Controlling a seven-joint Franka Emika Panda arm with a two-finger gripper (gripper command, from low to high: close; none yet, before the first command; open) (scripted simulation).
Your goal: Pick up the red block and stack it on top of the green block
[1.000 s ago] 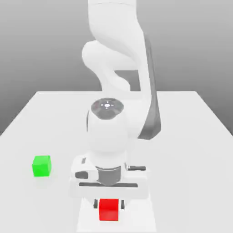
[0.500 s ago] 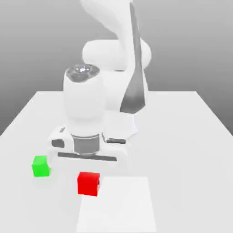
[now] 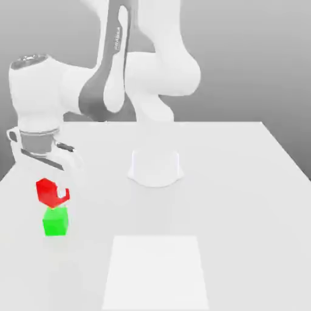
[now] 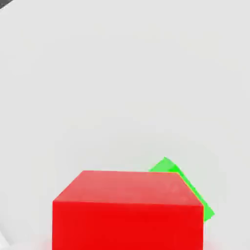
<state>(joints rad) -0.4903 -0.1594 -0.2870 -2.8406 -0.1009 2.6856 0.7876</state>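
The gripper (image 3: 53, 195) is squeezing tight on the red block (image 3: 46, 190) and holding it in the air, just above the green block (image 3: 56, 221) on the table (image 3: 243, 200). Next, I think, it is needing to line up the 2 blocks and go down gently.

Exterior view faces the arm across the table (image 3: 243, 182); hand view looks down close.

The red block (image 3: 47, 191) hangs just above the green block (image 3: 56, 222) on the table (image 3: 231, 200).
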